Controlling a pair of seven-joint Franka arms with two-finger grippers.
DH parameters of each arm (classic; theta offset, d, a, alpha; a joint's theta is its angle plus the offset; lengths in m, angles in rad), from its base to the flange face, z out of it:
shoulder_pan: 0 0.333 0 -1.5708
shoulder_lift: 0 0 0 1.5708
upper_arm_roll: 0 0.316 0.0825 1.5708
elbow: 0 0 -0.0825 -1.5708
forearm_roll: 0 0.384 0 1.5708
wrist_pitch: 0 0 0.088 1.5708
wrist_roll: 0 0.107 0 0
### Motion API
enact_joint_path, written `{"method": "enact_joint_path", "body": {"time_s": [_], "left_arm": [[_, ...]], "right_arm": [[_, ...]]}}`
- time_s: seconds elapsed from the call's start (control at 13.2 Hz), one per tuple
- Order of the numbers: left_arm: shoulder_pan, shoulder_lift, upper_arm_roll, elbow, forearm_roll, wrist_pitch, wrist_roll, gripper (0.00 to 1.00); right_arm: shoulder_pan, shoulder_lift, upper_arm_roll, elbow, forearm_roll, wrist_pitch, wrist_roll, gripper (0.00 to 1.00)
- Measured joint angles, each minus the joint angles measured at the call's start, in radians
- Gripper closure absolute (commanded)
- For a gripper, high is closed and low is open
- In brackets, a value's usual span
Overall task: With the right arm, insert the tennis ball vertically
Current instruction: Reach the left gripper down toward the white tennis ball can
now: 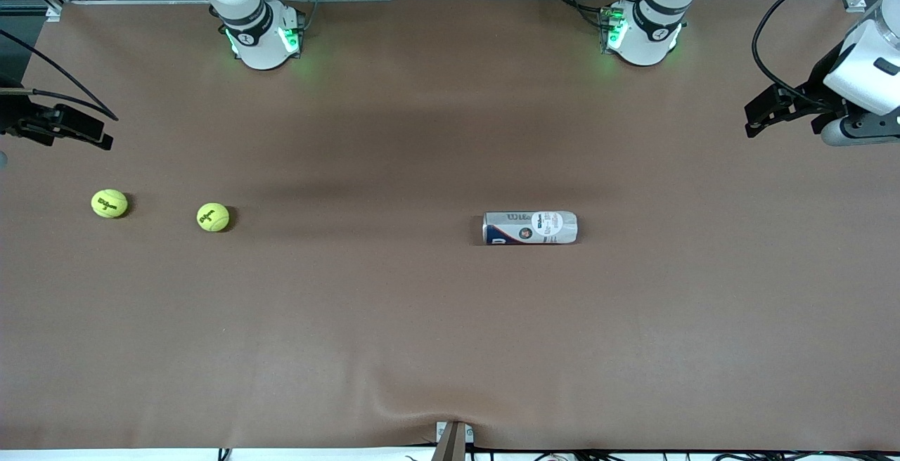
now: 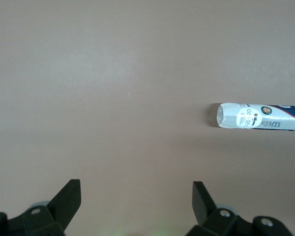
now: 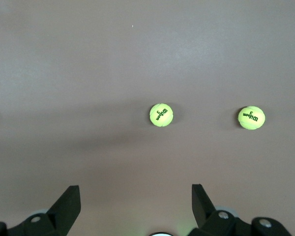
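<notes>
- Right gripper (image 1: 77, 131), jaws apart & empty, hangs at left edge of frame over right arm's end of table; two fuzzy yellow-green tennis balls (image 1: 110, 204) (image 1: 213, 217) lie just below it
- White-and-blue cylindrical ball can (image 1: 529, 228) lies on its side, long axis across frame, centre-right, well apart from balls
- Left gripper (image 1: 766, 113), jaws apart, waits at right edge
- Brown table mat (image 1: 394, 320) bare around, plenty room
</notes>
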Motion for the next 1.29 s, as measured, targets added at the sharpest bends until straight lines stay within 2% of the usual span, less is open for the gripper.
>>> {"method": "enact_joint_path", "body": {"time_s": [0.38,0.61,0.91,1.29], "left_arm": [[0.000,0.006,0.000,0.002,0.000,-0.010,0.065,0.00],[-0.014,0.060,-0.021,0.003,-0.006,-0.012,0.079,0.00],[-0.144,0.181,-0.068,0.016,0.016,0.013,0.071,0.00],[-0.346,0.421,-0.068,0.148,0.110,0.058,0.069,0.00]], "right_arm": [[0.000,0.000,0.000,0.000,0.000,0.000,0.000,0.00],[0.000,0.000,0.000,0.000,0.000,0.000,0.000,0.00],[0.000,-0.001,0.000,0.002,-0.009,0.001,-0.005,0.00],[-0.002,0.000,-0.001,0.018,-0.025,0.032,-0.009,0.00]]}}
